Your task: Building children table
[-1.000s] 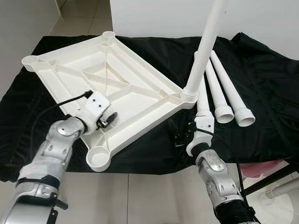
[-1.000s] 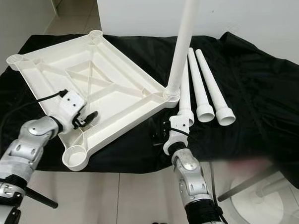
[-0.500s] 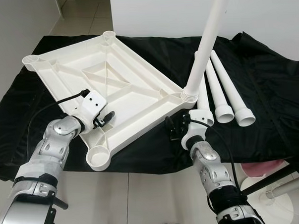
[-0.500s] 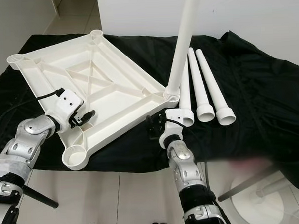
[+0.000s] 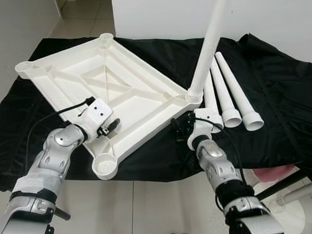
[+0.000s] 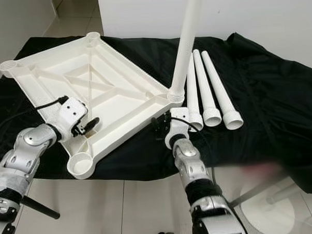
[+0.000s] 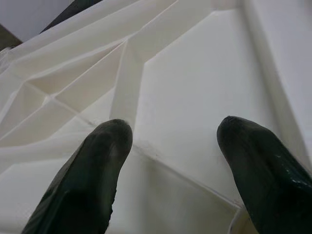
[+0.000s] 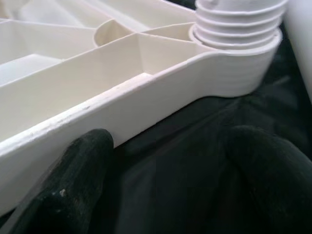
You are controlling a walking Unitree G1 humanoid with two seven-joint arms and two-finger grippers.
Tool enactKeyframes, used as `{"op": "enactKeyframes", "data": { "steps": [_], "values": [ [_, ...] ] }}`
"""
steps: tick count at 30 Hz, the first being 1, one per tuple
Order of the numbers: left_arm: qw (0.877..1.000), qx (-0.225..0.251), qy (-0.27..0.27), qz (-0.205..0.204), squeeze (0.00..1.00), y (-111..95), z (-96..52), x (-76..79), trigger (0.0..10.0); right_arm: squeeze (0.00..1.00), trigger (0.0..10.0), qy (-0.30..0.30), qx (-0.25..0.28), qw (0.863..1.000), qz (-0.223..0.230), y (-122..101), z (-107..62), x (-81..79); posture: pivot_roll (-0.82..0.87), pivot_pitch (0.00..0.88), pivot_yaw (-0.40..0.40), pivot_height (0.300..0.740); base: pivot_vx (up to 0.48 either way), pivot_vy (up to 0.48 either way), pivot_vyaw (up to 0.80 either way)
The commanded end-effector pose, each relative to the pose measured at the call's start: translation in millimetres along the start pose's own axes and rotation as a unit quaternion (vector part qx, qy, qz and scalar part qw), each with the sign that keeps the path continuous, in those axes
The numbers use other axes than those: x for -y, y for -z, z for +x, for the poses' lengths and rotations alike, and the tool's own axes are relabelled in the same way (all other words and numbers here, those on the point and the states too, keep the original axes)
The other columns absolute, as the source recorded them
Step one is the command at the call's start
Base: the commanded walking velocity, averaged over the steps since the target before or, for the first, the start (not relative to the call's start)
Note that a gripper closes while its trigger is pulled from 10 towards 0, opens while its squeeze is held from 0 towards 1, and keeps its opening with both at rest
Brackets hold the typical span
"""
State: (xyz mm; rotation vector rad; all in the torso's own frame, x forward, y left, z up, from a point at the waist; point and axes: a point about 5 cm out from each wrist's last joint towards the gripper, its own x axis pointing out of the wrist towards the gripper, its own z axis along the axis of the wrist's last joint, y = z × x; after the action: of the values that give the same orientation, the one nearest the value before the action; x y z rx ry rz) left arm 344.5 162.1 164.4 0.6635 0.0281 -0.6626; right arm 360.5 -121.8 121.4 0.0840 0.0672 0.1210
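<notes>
The white table top (image 5: 129, 89) lies upside down on the black cloth, ribs facing up. One white leg (image 5: 211, 42) stands upright in its right corner socket (image 5: 194, 98). Three loose legs (image 5: 234, 95) lie side by side just right of it. My left gripper (image 5: 114, 126) is open, its fingers (image 7: 97, 161) hovering over the ribbed underside near the front-left rim. My right gripper (image 5: 178, 129) is open at the outer side of the rim (image 8: 146, 102), just below the corner that holds the standing leg. The front corner socket (image 5: 105, 166) is empty.
The black cloth (image 5: 285, 106) covers the work table and hangs over its front edge. Tiled floor lies below, with a white round base (image 5: 305, 204) and a black bar at the lower right. A white wall stands behind.
My right gripper has shifted a little at the rim by the standing leg. The left gripper has barely moved.
</notes>
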Motion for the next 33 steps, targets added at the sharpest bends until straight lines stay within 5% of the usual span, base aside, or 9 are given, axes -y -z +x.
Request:
{"op": "enactKeyframes", "data": {
  "steps": [1,17,20,21,33],
  "values": [
    [0.996,-0.031,0.084,-0.008,0.0,13.4,3.1,28.0,10.0,0.0,10.0,0.009,0.009,1.0,0.001,-4.4,3.2,1.6,0.04,0.099,-0.035,0.74,0.0,0.0,0.0],
    [0.996,0.006,0.082,-0.034,0.0,-8.4,20.6,47.4,10.0,0.0,10.0,0.011,0.015,1.0,-0.006,-15.1,20.7,-3.7,0.04,0.097,-0.036,0.74,0.0,0.0,0.0],
    [0.996,0.009,0.069,-0.047,0.0,-6.6,16.7,38.4,10.0,0.0,10.0,0.01,0.032,0.999,-0.008,-16.2,17.7,-1.4,0.05,0.099,-0.038,0.74,0.0,0.0,0.0],
    [0.996,0.018,0.05,-0.071,0.0,-4.5,8.8,20.7,10.0,0.0,10.0,0.001,0.063,0.998,-0.006,-18.9,11.9,3.1,0.05,0.105,-0.042,0.74,0.0,0.0,0.0],
    [0.989,0.048,0.044,-0.132,0.0,-2.0,-14.0,-22.1,10.0,0.0,10.0,-0.028,0.154,0.988,0.002,-27.2,-13.5,18.5,0.04,0.113,-0.034,0.74,0.0,0.0,0.0]
  ]
}}
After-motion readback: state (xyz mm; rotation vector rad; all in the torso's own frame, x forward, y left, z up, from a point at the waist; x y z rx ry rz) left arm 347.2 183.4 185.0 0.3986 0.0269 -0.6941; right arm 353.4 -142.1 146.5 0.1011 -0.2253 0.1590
